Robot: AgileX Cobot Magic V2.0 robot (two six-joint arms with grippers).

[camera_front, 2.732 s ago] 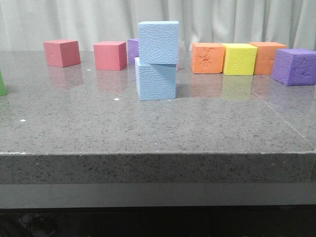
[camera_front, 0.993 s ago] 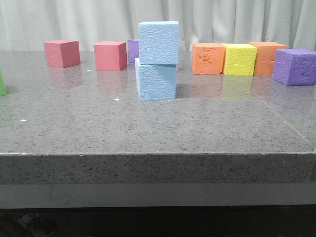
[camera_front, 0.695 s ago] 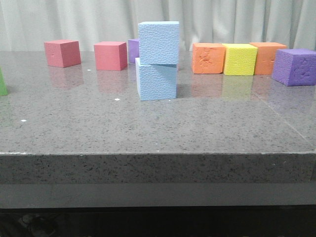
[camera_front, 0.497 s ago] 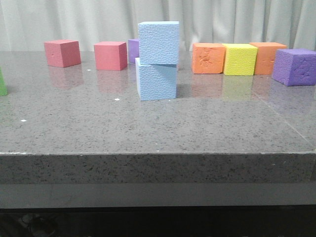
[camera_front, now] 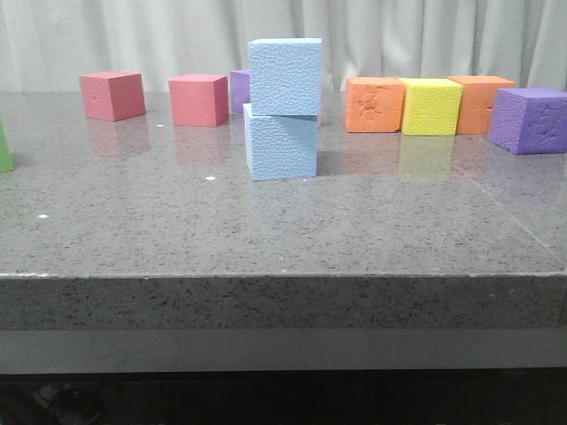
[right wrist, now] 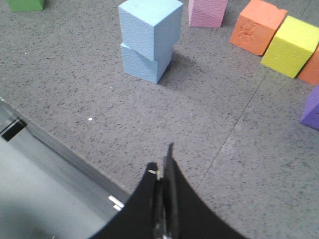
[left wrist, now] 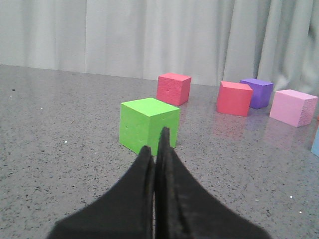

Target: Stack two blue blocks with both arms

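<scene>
We see our left gripper (left wrist: 155, 149) with jaws pressed together, holding nothing, near a green cube (left wrist: 148, 124). Mid-table, the 2 blue blocks (camera_front: 283, 108) stand stacked. Our right gripper (right wrist: 162, 167) is likewise closed, empty.

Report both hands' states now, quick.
Left hand: closed, holding nothing, fingers together short of the green cube.
Right hand: closed, empty, apart from the stacked blue blocks.

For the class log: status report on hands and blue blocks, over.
Left hand shut, empty, near green cube. Right hand shut, empty, back at table edge. Top blue block sits on bottom blue block, slightly offset. Nothing obstructing.
</scene>
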